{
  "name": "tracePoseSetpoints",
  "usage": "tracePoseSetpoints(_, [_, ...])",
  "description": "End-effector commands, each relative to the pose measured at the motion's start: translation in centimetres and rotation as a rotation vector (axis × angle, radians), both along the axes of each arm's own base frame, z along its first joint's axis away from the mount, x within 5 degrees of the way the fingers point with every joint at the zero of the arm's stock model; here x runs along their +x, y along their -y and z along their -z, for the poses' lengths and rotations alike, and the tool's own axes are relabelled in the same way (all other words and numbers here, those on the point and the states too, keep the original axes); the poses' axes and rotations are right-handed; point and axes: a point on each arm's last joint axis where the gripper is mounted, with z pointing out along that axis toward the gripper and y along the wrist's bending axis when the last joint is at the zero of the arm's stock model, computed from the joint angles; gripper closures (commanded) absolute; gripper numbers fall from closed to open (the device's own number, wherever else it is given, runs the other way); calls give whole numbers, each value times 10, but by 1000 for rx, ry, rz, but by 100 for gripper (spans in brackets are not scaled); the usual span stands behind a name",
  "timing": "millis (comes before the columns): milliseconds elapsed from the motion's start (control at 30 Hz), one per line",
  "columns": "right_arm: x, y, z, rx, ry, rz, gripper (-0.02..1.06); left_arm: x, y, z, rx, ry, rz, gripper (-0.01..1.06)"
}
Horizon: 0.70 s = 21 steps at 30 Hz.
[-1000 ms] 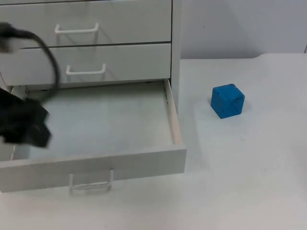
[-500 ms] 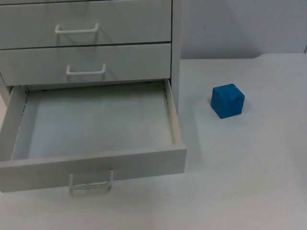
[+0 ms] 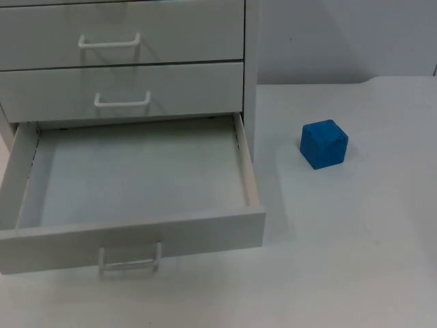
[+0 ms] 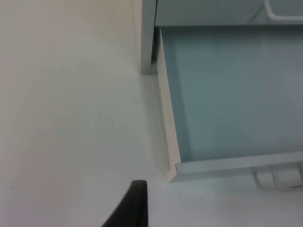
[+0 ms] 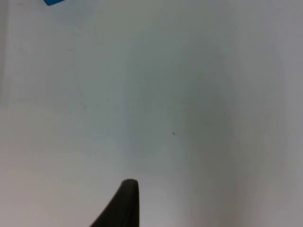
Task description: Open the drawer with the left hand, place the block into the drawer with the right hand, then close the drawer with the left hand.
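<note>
A blue block (image 3: pixel 323 143) sits on the white table to the right of a white cabinet. The cabinet's bottom drawer (image 3: pixel 136 236) is pulled out, its inside bare, with its handle (image 3: pixel 130 263) facing the table's front edge. My left gripper (image 4: pixel 135 204) hangs over the table just outside the drawer's left side wall (image 4: pixel 166 123), near its front corner. Over bare table my right gripper (image 5: pixel 125 201) hovers, with a sliver of the blue block (image 5: pixel 53 2) well ahead of it.
Two upper drawers (image 3: pixel 123 85) of the cabinet are shut, each with a white handle. The grey partition wall (image 3: pixel 341 34) stands behind the block. White table (image 3: pixel 341 260) stretches in front of and to the right of the block.
A second ago the left arm was over the drawer's left side in the top view; it has since withdrawn out past the left edge. Block and drawer have not moved.
</note>
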Motion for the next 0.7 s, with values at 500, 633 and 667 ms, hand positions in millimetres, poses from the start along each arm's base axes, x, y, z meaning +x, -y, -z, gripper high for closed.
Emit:
tracePoseSetpoints(500, [38,-7,3,48,-116,-12,0,-42,-2,-6,76,57,6,0])
tracePoseSetpoints(633, [68,-19,1,44,-136,-73,0,-43,-2,-7,77,71,5,0])
tracePoseSetpoints(667, [85,-32,2,39,-137,-118,0,-43,-2,-7,77,71,5,0])
